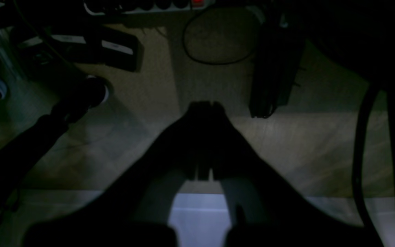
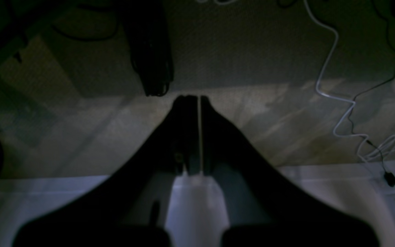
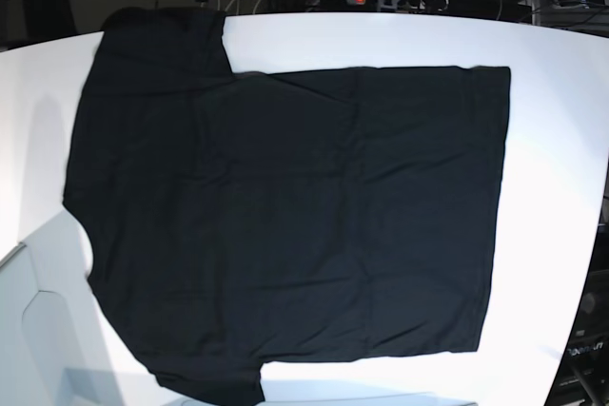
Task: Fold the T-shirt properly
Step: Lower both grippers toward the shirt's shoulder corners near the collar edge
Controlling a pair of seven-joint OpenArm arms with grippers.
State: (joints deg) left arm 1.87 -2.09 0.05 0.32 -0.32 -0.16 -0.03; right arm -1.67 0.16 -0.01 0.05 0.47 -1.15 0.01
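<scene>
Base view looks straight down on the table — both wrist views face the floor.

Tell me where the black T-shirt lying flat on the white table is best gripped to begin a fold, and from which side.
Probably at a sleeve: the black short-sleeved cloth T-shirt lies spread flat with its sleeves at the base view's left. The upper sleeve's corner sits near the white table edge, so coming in from that edge and pinching there seems easiest.
</scene>
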